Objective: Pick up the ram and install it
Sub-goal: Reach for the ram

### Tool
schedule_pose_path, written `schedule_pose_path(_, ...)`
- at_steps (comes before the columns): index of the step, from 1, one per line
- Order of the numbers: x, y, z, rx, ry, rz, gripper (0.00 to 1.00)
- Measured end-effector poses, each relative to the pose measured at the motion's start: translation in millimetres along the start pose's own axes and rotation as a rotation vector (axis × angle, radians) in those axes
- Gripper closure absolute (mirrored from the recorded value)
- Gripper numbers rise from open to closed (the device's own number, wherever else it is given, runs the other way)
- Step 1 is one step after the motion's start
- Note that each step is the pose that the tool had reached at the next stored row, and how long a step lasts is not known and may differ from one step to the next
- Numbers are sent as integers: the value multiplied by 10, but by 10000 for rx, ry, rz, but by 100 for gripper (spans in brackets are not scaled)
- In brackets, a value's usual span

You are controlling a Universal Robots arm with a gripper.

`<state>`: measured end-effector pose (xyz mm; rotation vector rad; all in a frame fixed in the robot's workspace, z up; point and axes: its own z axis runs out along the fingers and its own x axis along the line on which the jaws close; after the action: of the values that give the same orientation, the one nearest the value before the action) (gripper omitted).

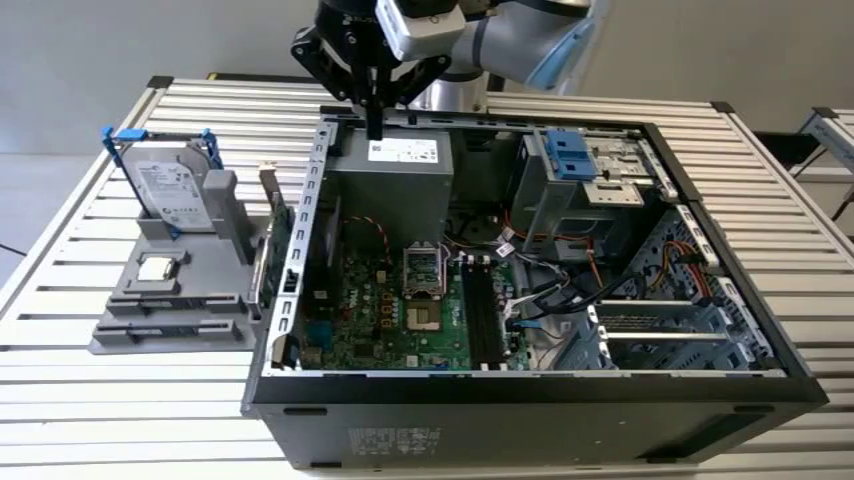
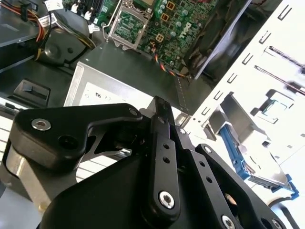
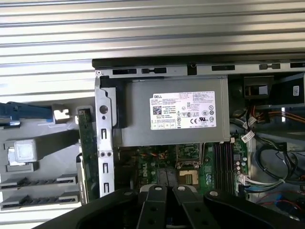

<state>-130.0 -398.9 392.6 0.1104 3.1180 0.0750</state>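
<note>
White slatted metal table [image 1: 120, 400]: carries everything; its far edge runs behind the arm.
Black open-sided computer case [image 1: 534, 415]: lies on its side, from the table's middle to the near edge. It holds a grey power supply, a green motherboard, cables and drive cages.
Grey and blue robot arm [image 1: 521, 40]: reaches in over the table's far edge.
Grey boxy power supply with a white label [image 1: 394, 190]: sits against the case's far wall.
Green motherboard [image 1: 387, 310]: lies flat on the case floor, with a silver-framed processor socket [image 1: 423, 270] and long black memory slots [image 1: 481, 315] beside it.
Grey plastic parts fixture [image 1: 174, 320]: stands toward the table edge on the exterior view's left, just beside the case.
Black gripper [image 1: 378, 130]: hangs over the power supply's far edge, fingers pressed together, holding and touching nothing.
Silver hard drive in a blue-tabbed frame [image 1: 174, 190]: stands upright in the fixture's far end.
Dark-green expansion card: stands on its long edge in the fixture's slot, next to the case's outer wall and well apart from the gripper; it appears in the first wrist view too [image 3: 86, 143].
Small square silver chip [image 1: 158, 267]: lies flat in a fixture recess.
</note>
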Motion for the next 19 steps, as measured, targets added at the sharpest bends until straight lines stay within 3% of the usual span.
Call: schedule_pose_path(19, 178, -13, -5, 1, 1, 0, 100)
